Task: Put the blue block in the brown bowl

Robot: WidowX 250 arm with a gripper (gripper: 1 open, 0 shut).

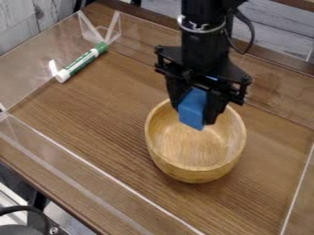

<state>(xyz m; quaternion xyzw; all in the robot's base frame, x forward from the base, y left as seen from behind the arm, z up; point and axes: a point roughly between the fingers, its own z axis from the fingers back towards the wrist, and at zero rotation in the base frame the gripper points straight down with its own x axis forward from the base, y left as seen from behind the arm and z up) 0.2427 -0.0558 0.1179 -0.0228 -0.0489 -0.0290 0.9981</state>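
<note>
Right now the tool (193, 103) is pinching the blue block (193, 107), held tilted, with its lower end over the brown bowl (197, 151). The block overlaps the far part of the bowl in view; can't tell if it's below the rim or touching the inside wall. Nothing visible is supporting it apart from the grip. Main risk: release here is biased to the far side, so the block could clip that rim and tip out onto the desk (86, 115) if it's higher than it looks. Cause would be misjudged height plus the tilt. Second risk: going lower near the wall, the fingers or block could press on the rim and push or tip the bowl. I'd bring it a bit nearer the bowl's middle, then lower and let go. Arm (211, 41) covers the area behind the bowl, so clearance there is hard to judge. Marker pen (79, 63), green and white, lies well apart on the far left of the picture, out of the way. Nothing visible stands between block and bowl interior.
</note>
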